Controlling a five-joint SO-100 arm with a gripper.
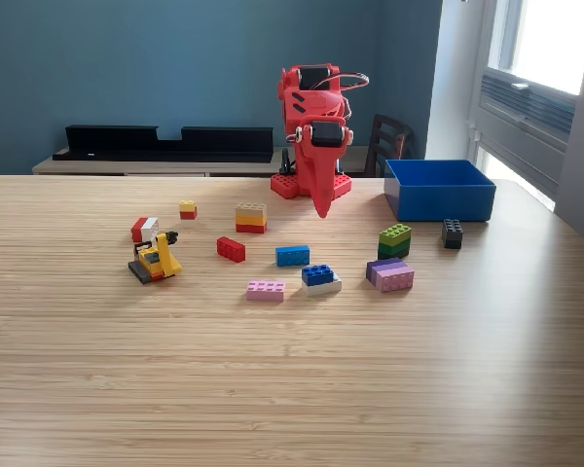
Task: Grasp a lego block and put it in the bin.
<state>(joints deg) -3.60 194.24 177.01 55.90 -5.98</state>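
Note:
My red arm is folded up at the back of the table, and its gripper (322, 209) slants down and forward, shut with nothing in it, hanging just above the wood. The bright blue bin (439, 190) stands to the exterior view's right of the arm, and nothing shows inside it from this angle. Several lego blocks lie scattered in front: a tan, yellow and red stack (251, 218), a red block (231, 249), a blue block (292, 255), a blue-on-white block (320, 278), a pink plate (266, 290), a green stack (394, 239), a purple and pink stack (389, 274) and a black block (452, 233).
At the exterior view's left sit a small yellow lego vehicle (156, 261), a red and white block (143, 230) and a small yellow and red block (188, 209). A chair (386, 143) and a low sideboard (165, 144) stand behind the table.

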